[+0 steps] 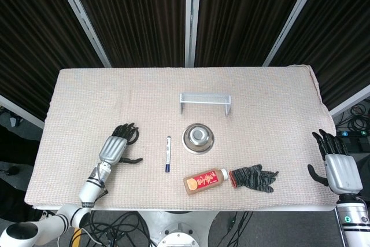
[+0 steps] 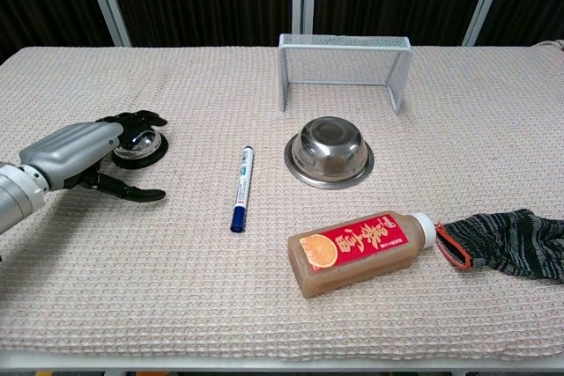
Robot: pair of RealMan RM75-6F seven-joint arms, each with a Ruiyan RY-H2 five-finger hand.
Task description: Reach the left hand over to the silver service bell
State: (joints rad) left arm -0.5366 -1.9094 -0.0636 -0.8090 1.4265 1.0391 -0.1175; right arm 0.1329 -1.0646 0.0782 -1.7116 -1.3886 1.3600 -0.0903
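Bell (image 2: 138, 143) sits at the tabletop's (image 2: 176, 288) 9 o'clock side. Left hand (image 2: 75, 158) over it, fingers (image 2: 132, 118) spread, tips above the dome; contact unclear. Thumb at 5 o'clock of bell. Right hand (image 1: 340, 169) well apart, fingers spread, holding nothing. Bowl (image 2: 329, 152) upturned at centre.

My left arm comes in from the near left corner and angles away toward the far side. Its silver-backed, black-fingered left hand (image 1: 115, 146) (image 2: 84, 154) lies low, palm down, fingers stretched away from me and slightly apart, thumb jutting out to the right; it holds nothing. My right hand (image 1: 337, 166), same silver and black build, hangs off the near right edge, back up, fingers spread and pointing to the far side, empty.
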